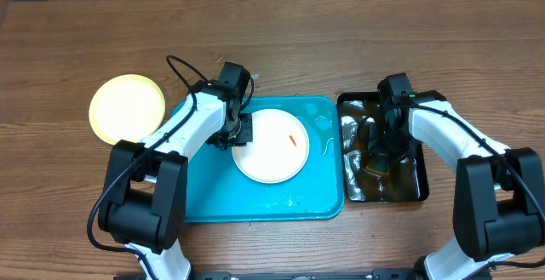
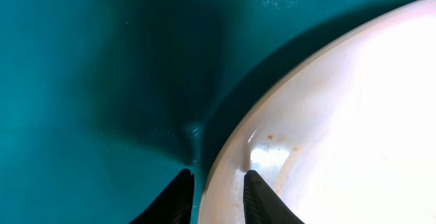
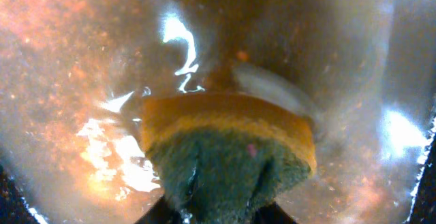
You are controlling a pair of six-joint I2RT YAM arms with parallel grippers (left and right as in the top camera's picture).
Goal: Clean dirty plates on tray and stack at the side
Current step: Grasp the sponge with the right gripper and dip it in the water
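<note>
1. Two plates show. The yellow plate (image 1: 128, 108) lies on the brown desk (image 1: 341, 42), just left of the blue tray (image 1: 204, 203).
2. The left tool (image 1: 241, 134) is part open around the left rim of the white plate (image 1: 272, 152), with one finger inside the rim and one outside.
3. The white plate lies in the blue tray and has a small orange smear (image 1: 292, 140) on it.
4. The black tray (image 1: 423, 197) sits right beside the blue tray and holds brown water (image 3: 82, 60).
5. The right tool (image 1: 385, 148) is down in it, closed on a yellow and green sponge (image 3: 231, 149).
</note>
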